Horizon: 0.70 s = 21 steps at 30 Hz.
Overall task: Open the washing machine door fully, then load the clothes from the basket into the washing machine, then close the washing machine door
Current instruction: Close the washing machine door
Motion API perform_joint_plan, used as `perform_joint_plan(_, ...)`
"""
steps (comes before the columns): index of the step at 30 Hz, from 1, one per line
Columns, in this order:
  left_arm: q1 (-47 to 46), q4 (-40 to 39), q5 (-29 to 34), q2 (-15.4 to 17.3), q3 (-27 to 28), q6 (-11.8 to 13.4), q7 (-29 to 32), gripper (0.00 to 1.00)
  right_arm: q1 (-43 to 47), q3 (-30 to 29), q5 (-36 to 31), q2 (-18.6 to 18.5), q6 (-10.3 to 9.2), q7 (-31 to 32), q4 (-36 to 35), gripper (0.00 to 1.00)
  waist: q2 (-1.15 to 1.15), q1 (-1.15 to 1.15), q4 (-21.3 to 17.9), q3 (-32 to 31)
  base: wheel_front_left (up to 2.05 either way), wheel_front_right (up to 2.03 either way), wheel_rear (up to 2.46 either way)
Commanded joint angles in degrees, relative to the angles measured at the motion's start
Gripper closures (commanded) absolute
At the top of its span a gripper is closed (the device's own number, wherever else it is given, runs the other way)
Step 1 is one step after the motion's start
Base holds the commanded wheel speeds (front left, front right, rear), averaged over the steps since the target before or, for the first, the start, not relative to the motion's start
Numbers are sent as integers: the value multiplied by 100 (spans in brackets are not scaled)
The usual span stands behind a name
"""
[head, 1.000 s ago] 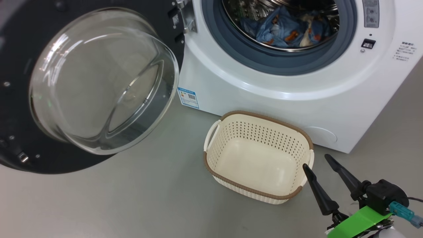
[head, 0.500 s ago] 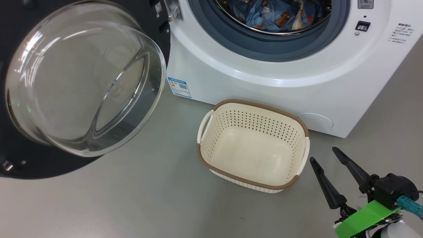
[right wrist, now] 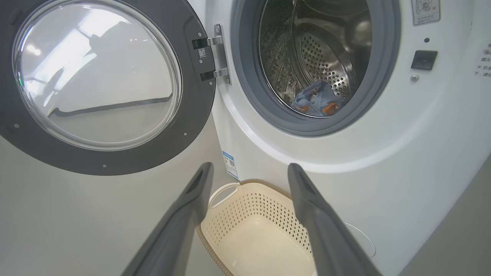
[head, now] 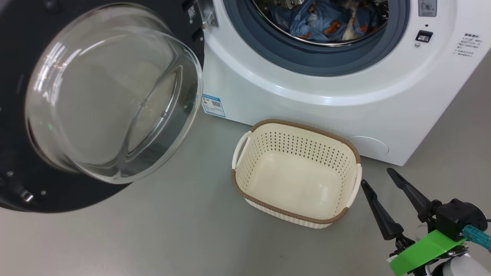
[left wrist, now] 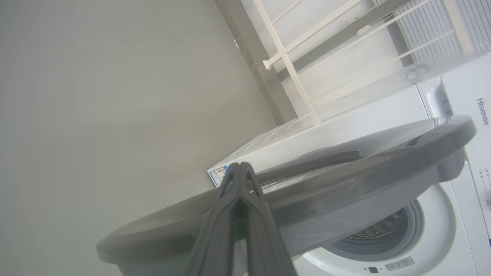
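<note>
View shifted, the right hand [head: 375,175] has eased just off the empty basket [head: 295,149] — open, at its 4 o'clock. The clothes [head: 318,23] lie in the washing machine [head: 307,92] at 12 o'clock; the washing machine door [head: 111,92], wide at 9, awaits closing — left hand [left wrist: 239,168] clenched beside it.

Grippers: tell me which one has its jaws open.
The right gripper, whose jaws stand wide apart beside the basket. The left gripper has its jaws pressed together near the washing machine door.
</note>
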Motion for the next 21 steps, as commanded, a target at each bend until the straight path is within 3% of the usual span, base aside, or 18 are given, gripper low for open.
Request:
perform_joint_plan(1, 20, -312, -113, 169, -57, -47, 249, 100, -76, 57, -12, -58, 25, -46, -108, 0, 0, 0, 19, -54, 0, 0, 0)
perform_joint_plan(12, 557, -1246, -500, 103, -534, -47, 1117, 100, 76, -83, -10, 82, 25, -46, -51, 0, 0, 0, 78, -333, 0, 0, 0)
perform_joint_plan(21, 1035, -2474, -820, -51, -1001, -47, 1684, 100, 226, -168, -21, 239, 25, -46, -6, 0, 0, 0, 23, -638, 0, 0, 0)
